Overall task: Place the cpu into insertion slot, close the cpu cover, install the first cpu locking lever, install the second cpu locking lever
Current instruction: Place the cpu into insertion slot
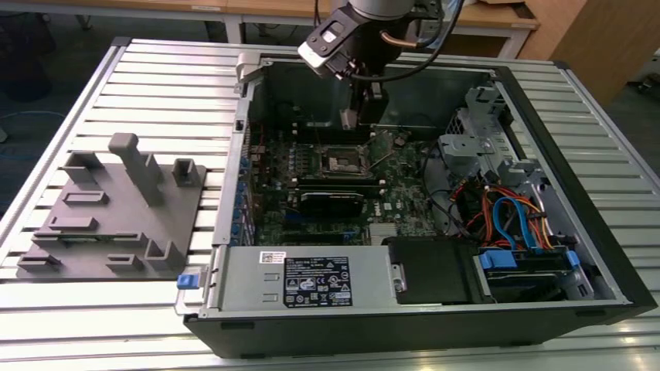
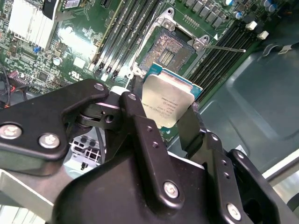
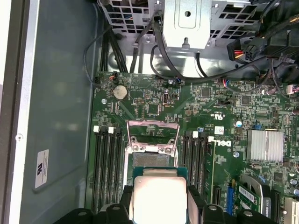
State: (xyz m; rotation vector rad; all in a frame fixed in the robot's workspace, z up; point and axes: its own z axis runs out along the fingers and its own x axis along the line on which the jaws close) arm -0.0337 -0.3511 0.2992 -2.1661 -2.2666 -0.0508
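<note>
- A table [image 1: 134,85] made of silver slats is seen in the exterior view, and all the other things are set on it
- A black case [image 1: 433,344] is laid on its side on the table, with its open side turned up so that its inside can be seen
- A grey stand [image 1: 113,224] with posts and small blocks is laid on the table at the exterior view's left, just beside the case
- The arm [image 1: 384,9] is seen reaching down into the case at its far side
- A grey power box [image 1: 299,280] with a label is fixed inside the case along the near wall
- A green board [image 1: 397,189] [image 2: 84,51] [image 3: 196,100] is fixed to the floor of the case
- The gripper [image 1: 348,117] [image 2: 163,109] [image 3: 160,205] is held over the board, and its black fingers [image 2: 135,121] are closed on two sides of the cpu
- The cover [image 3: 153,134] is tipped up and stands open at one edge of the slot
- The slot [image 1: 342,161] [image 2: 169,50] [image 3: 152,161] is left open, and its gold pins are bare
- The cpu [image 2: 168,100] [image 3: 159,198] is held above the board, just beside the slot and not yet in it, with its grey top showing
- A thin rod [image 2: 224,48] is seen sticking out from one corner of the slot
</note>
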